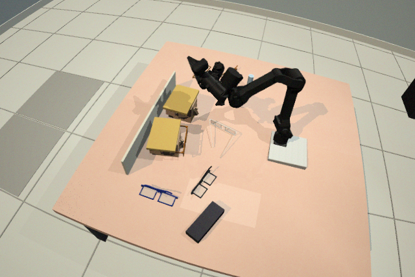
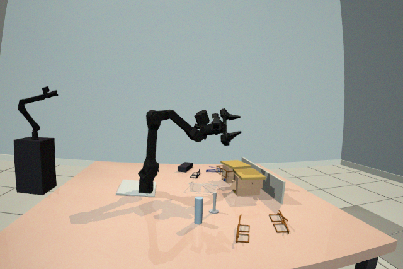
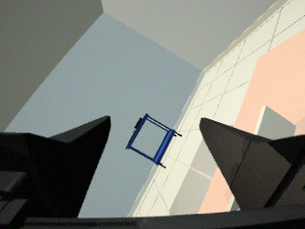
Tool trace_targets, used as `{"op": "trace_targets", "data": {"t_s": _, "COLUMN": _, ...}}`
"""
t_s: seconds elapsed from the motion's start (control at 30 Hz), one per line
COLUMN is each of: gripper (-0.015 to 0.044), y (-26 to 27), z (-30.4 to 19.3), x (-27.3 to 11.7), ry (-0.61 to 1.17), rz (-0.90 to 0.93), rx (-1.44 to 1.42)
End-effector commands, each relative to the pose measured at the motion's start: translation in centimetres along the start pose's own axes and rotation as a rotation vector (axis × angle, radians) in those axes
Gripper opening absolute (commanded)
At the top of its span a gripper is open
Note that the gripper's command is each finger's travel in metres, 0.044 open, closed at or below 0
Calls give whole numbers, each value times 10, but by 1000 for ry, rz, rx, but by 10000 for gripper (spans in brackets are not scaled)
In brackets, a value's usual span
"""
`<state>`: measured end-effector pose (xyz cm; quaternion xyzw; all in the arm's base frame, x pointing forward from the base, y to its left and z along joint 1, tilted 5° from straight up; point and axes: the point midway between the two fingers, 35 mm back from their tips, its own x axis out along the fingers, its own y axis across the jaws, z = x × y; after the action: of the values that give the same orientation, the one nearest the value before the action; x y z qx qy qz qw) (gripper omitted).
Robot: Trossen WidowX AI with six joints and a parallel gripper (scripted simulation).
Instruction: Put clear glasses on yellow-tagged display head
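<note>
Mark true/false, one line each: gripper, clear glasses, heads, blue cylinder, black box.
1. The gripper is open. True.
2. Two display heads stand beside a grey panel. True.
3. The clear glasses are on a head. False: the clear glasses lie on the table.
4. The blue cylinder lies on its side. False: the blue cylinder stands upright.
5. The black box rests on the table. True.

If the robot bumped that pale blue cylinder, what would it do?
The cylinder would probably tip easily, being tall and narrow and standing on end. Once down, its round side would likely let it roll. Its plain, smooth-looking surface might also be somewhat slippery to grip.
</note>
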<state>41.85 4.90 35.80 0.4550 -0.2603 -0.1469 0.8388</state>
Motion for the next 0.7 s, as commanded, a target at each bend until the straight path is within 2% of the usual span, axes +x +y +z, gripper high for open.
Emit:
{"op": "trace_targets", "data": {"t_s": 0.0, "gripper": 426, "y": 0, "z": 0, "x": 0, "ry": 0, "rz": 0, "rx": 0}}
{"op": "trace_targets", "data": {"t_s": 0.23, "gripper": 440, "y": 0, "z": 0, "x": 0, "ry": 0, "rz": 0, "rx": 0}}
{"op": "trace_targets", "data": {"t_s": 0.33, "gripper": 361, "y": -8, "z": -15, "x": 2, "ry": 80, "rz": -19, "rx": -102}}
{"op": "trace_targets", "data": {"t_s": 0.53, "gripper": 204, "y": -58, "z": -65, "x": -7, "ry": 436, "rz": -120, "rx": -469}}
{"op": "trace_targets", "data": {"t_s": 0.67, "gripper": 200, "y": -101, "z": -81, "x": -30, "ry": 687, "rz": -212, "rx": -663}}
